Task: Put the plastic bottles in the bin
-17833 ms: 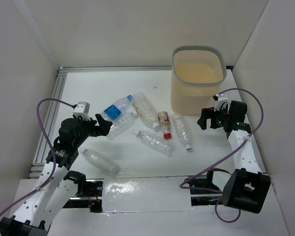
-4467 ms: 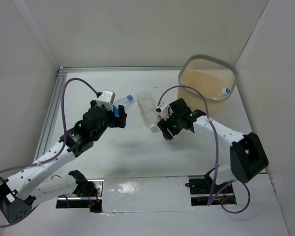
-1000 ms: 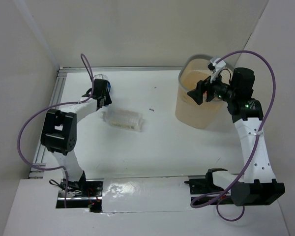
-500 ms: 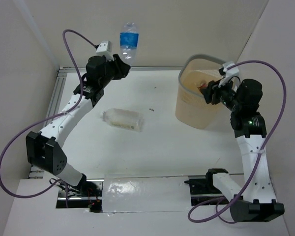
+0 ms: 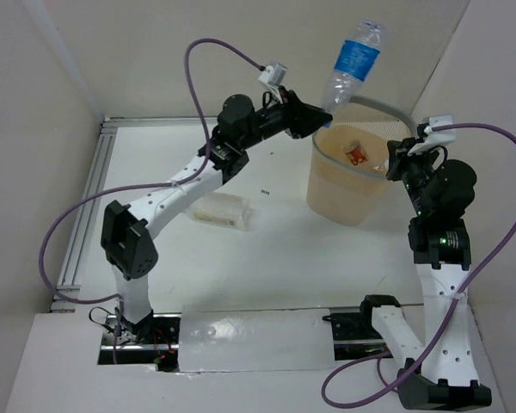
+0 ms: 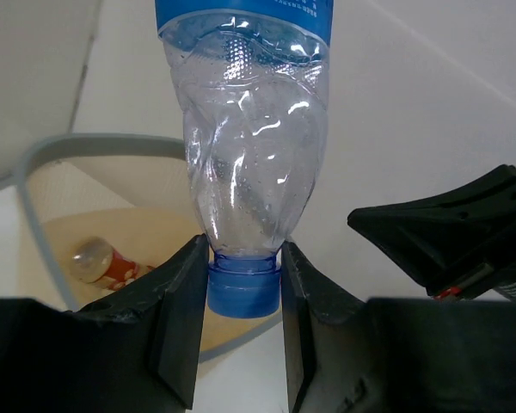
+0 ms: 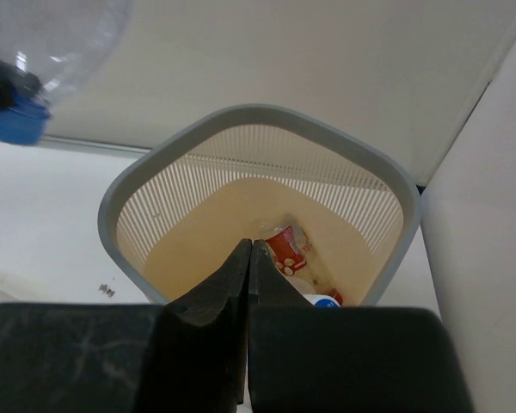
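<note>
My left gripper [image 5: 323, 115] [image 6: 243, 297] is shut on the blue cap of a clear plastic bottle with a blue label [image 5: 354, 58] [image 6: 254, 155]. It holds the bottle base-up over the left rim of the beige bin [image 5: 342, 196] [image 6: 34, 202] [image 7: 112, 219]. Inside the bin lie a red-labelled bottle [image 5: 355, 153] [image 6: 110, 263] [image 7: 285, 248] and another bottle with a blue-and-white cap [image 7: 323, 299]. Over the bin's right rim hangs my right gripper [image 5: 399, 160] [image 7: 251, 251], shut and empty. Another clear bottle [image 5: 220, 209] lies on its side on the table.
White enclosure walls close in the table on three sides. An aluminium rail [image 5: 89, 202] runs along the left edge. A few small dark specks [image 5: 263, 191] lie on the table near the bin. Purple cables loop above both arms.
My left arm has swung the blue-labelled bottle right, from the back left to above the bin. My right gripper has shut and risen above the bin's right rim.
</note>
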Robot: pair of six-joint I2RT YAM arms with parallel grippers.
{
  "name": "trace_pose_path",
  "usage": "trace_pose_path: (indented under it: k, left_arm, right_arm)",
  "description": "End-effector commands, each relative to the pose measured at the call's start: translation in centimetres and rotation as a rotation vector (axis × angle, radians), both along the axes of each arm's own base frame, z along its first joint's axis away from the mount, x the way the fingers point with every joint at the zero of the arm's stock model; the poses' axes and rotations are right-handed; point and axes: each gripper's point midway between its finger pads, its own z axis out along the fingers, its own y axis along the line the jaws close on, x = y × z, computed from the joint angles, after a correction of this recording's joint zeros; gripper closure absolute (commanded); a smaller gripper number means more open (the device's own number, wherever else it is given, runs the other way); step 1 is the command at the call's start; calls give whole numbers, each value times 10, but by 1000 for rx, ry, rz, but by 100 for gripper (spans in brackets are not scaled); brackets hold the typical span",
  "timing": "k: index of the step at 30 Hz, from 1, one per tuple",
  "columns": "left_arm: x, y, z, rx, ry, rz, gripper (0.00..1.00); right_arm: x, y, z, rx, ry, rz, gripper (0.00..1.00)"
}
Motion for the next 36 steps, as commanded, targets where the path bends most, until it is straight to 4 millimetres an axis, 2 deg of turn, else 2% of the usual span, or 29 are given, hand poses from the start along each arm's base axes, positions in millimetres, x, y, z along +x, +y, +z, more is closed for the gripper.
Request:
trace_pose_path:
  k: [1,3,5,7,8,9,10,11,12,14,15,16,17,19,22,23,24,25,26,27,28,29,30,31,32,33,34,35,36]
  left_arm:
    - [-8,-26,24,-80,-56,-93,100]
    - [-6,-38,18,-71,-44,-107,100]
    - [-8,-56,5,-41,-30,-120,100]
    - [-4,-64,-11,-13,10,-117,100]
    - [-5,-64,-8,-12,12,-117,95]
    - [2,-65,-15,-1,22,-91,88]
    - [-2,-69,-17,6,30,-100,77]
    - [1,-68,-17,2,33,-84,48]
    - [5,-70,-24,17,54,-73,38]
    - [8,-70,-23,29,56,-61,24]
    - [7,-69,-16,25,39,-59,15]
    - [8,-69,-18,32,47,-59,11]
    - [7,-68,-12,27,29,-57,7]
    - [9,-68,-12,29,22,-46,6]
    - [4,-49,7,19,4,-13,4]
    - [7,-38,14,11,-13,16,4]
    - [11,-23,20,10,-22,48,4]
    - [5,-2,29,16,-33,91,4]
    - [6,15,30,25,-15,130,4]
    - [15,39,17,78,37,193,4]
    - [18,56,-11,142,89,242,4]
    - [6,90,7,132,82,321,4]
    - [8,115,-4,159,107,386,3]
    - [5,132,-51,247,187,426,3]
    - [3,154,-62,285,196,494,3]
    - [-15,179,-52,277,183,541,0]
    - [-19,197,-88,334,244,581,0]
    - [-28,214,-106,377,290,619,0]
    - [-45,231,-100,363,280,641,0]
  right_arm:
    - [-8,-5,13,16,-56,-29,100]
    - [-11,-4,15,25,-64,-28,100]
    - [-14,-4,18,24,-73,-28,100]
    - [-13,-4,14,25,-64,-28,97]
    - [-13,-1,11,24,-55,-13,94]
    - [-13,1,11,23,-54,1,89]
    - [-14,4,11,12,-55,17,82]
    - [-15,10,8,10,-44,54,67]
    - [-15,13,8,-2,-45,72,62]
    - [-16,18,8,-5,-45,101,56]
    - [-17,23,8,-7,-44,129,52]
    - [-18,26,8,-8,-44,146,50]
    - [-16,31,2,-8,-23,179,48]
    - [-17,38,8,-12,-31,219,41]
    - [-19,58,3,-68,-7,360,35]
    - [-22,67,1,-89,-2,422,35]
    - [-29,88,-14,-99,51,575,34]
    - [-32,95,-14,-163,41,648,31]
    - [-35,102,-21,-171,62,713,29]
    - [-31,107,-34,-165,100,777,25]
    - [-37,118,-45,-177,122,863,23]
    - [-35,124,-50,-170,138,887,23]
    - [-33,130,-57,-185,152,907,22]
    - [-24,135,-70,-202,192,903,21]
    - [-27,154,-81,-211,210,959,21]
    - [-27,160,-84,-230,209,978,19]
    - [-16,164,-99,-233,251,967,19]
    - [-19,180,-107,-247,275,1002,19]
    - [-15,188,-110,-262,284,1001,19]
